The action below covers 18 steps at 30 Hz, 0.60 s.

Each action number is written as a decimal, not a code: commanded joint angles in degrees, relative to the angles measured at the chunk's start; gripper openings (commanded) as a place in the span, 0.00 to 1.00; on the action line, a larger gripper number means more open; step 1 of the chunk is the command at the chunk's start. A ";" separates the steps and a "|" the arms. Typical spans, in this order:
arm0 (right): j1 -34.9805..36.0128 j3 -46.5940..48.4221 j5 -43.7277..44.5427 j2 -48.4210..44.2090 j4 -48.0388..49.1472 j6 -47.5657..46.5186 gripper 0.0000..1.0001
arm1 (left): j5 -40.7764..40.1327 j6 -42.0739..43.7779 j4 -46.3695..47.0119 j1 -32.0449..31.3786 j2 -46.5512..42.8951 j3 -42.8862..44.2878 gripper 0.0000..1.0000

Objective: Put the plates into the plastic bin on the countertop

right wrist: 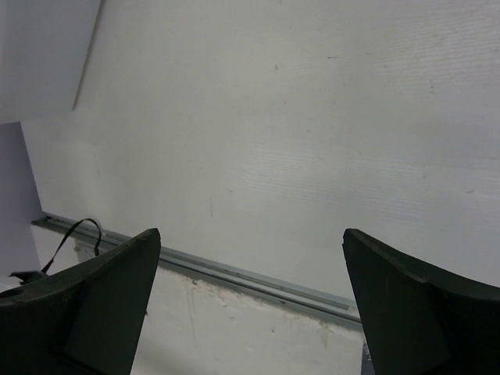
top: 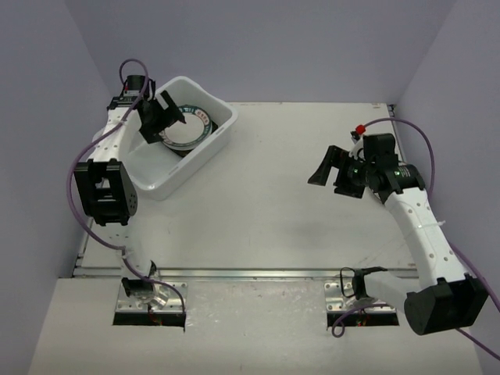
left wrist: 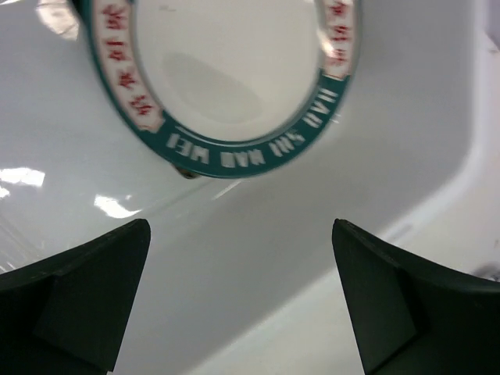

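White translucent plastic forms the one plastic bin (top: 211,147), which stands at the far left of the tabletop (top: 273,203), set at an angle to the tabletop edges. The plates (top: 194,125) lie inside it: one round plate with a teal-and-red ringed rim shows on top, and a dark edge shows under its near side; the number stacked beneath cannot be told. In the left wrist view the top plate (left wrist: 226,70) sits above the bin floor, close to the bin wall (left wrist: 414,117). Its teal ring carries white Latin capitals, blurred, that seem to read "HAO SHI HAO MEI"; only "MEI" is clear. White panels on the same ring carry red characters, too blurred to read. Two arms are present, one per side. The left fingers (top: 150,129) hang above the bin, over the near part of the plate, spread wide and holding nothing; the left wrist view shows both fingers (left wrist: 86,297) well apart with the bin between them. The right fingers (top: 322,173) hover over the right part of the tabletop, well apart from the bin, also spread wide and holding nothing. The right wrist view shows those fingers (right wrist: 406,305) above bare tabletop (right wrist: 273,117) and one metal rail (right wrist: 250,277) along its near edge.
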 commanded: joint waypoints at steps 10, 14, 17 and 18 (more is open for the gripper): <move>-0.30 12.94 16.44 -17.58 -6.56 7.38 0.99 | 14.45 -6.93 28.59 -33.37 -10.73 -16.52 1.00; -0.30 15.32 17.17 -22.02 -9.59 12.04 0.99 | 16.11 -14.94 39.71 -41.60 -1.09 -15.51 1.00; -0.30 14.73 16.14 -24.99 -11.42 13.93 0.99 | 16.79 -21.39 46.34 -47.25 7.87 -10.49 1.00; -0.30 14.39 15.70 -25.60 -12.71 14.33 0.99 | 17.26 -24.45 48.95 -49.40 13.30 -7.01 1.00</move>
